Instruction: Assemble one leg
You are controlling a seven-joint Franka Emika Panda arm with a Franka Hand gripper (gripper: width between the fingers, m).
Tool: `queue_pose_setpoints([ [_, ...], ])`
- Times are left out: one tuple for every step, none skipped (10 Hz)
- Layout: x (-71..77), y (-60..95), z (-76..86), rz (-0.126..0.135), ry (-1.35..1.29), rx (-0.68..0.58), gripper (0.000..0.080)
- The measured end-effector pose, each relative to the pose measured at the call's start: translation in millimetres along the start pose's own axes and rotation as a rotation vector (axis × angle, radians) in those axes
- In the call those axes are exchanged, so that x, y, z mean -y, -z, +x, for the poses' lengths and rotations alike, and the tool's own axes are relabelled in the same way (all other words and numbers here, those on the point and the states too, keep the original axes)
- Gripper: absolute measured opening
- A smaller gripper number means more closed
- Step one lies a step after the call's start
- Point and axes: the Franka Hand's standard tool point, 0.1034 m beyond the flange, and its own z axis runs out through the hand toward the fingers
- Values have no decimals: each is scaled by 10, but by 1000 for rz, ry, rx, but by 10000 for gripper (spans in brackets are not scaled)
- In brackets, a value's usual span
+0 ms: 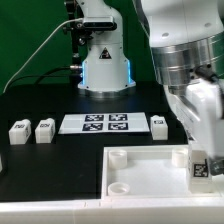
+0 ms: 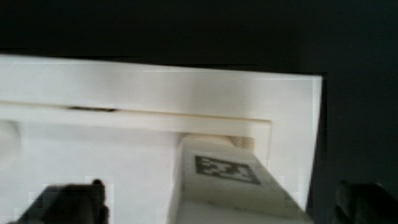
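Exterior view: our gripper (image 1: 203, 160) is open around the leg (image 1: 203, 166) in the tray (image 1: 140, 170); misalignment risks jamming the socket.

No legible words, brands or numbers; only black-and-white square marker tags: four on the marker board (image 1: 107, 123); beside it, more on the small blocks; one on the leg (image 1: 204, 168).

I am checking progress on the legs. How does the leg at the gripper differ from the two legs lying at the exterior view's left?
The leg at the gripper is in the white tray; the two loose legs rest on the black table. It stands long and upright; they show short and low. All are white with square marker tags. The jaws of the gripper are open around it.
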Motion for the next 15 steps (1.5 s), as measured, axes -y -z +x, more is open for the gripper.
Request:
queue_pose_setpoints([
  [7,29,-4,-1,137,-4,648],
  [7,27,-4,-1,241,-4,648],
  [3,22,6,-2,341,-4,649],
  [1,20,12,-4,444,-6,649],
  [-9,4,17,-12,568,-11,649],
  [-38,-62,-12,-54,746,-38,649],
  [-42,-100,-66,-87,940,-67,649],
  [-32,-97,-101,-103,1058,-79,649],
  [-33,-100,-104,-94,989,-74,649],
  [-35,-100,-95,-95,996,-74,521],
  [-55,-106,-86,-98,948,-72,521],
  [-68,-114,-85,-94,826,-72,383],
  [-84,-119,-64,-94,717,-76,294],
  [-82,-121,-73,-89,639,-79,294],
  [-81,-125,-82,-83,540,-78,294],
])
